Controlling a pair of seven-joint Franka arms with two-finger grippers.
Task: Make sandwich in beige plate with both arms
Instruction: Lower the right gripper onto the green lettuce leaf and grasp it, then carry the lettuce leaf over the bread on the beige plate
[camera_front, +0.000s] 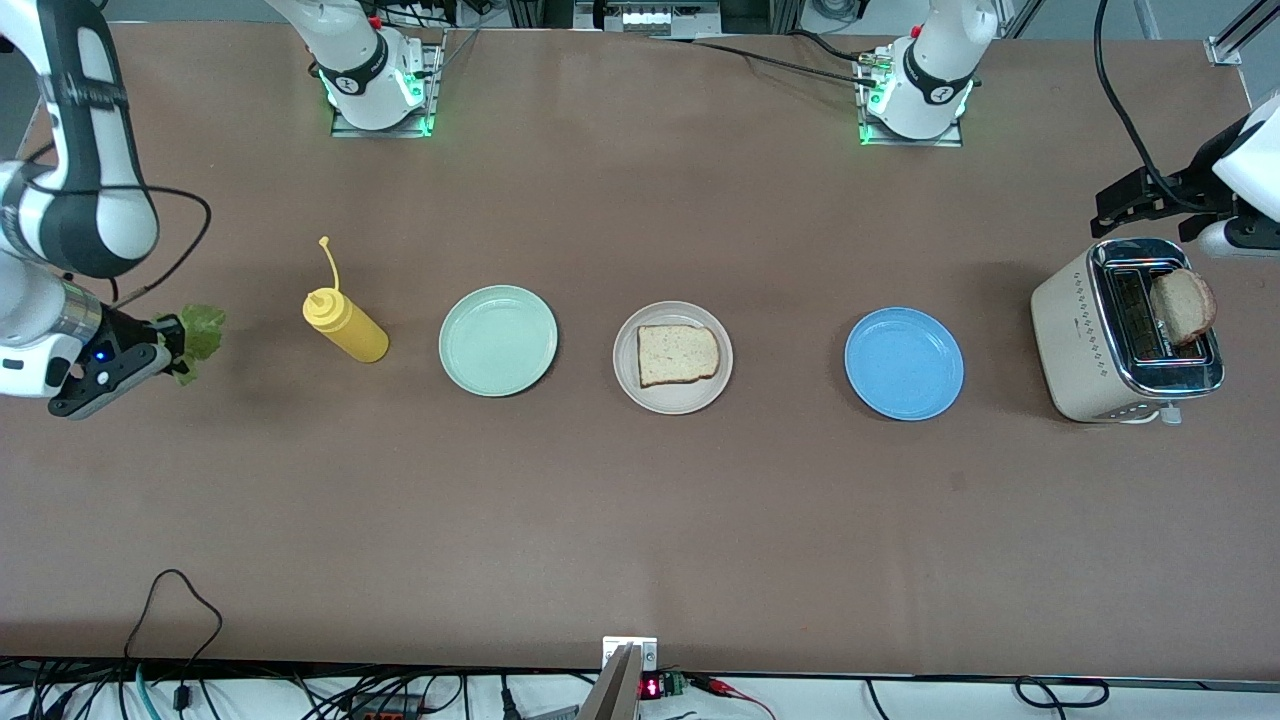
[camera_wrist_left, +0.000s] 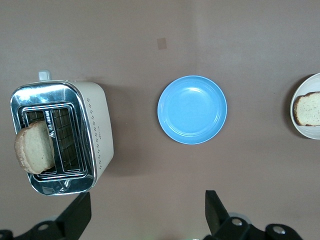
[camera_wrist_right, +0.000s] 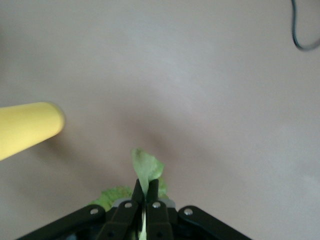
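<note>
In the middle of the table (camera_front: 640, 520) is the beige plate (camera_front: 628, 375), with one toast slice (camera_front: 677, 354) lying flat on it, between the mint-green plate (camera_front: 498, 340) and the blue plate (camera_front: 903, 362). At the right arm's end, the right claw (camera_front: 172, 352) is clamped on a lettuce leaf (camera_front: 203, 333), up over bare table beside the yellow squeeze bottle (camera_front: 344, 322). At the other end, the left claw (camera_wrist_left: 145, 212) hangs spread apart above the toaster (camera_front: 1075, 340), where a second toast slice (camera_front: 1182, 305) stands in a slot.

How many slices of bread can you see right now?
2. One slice lies on the beige plate mid-table. The other slice sticks up from the toaster at the left arm's end. None seems hidden.
</note>
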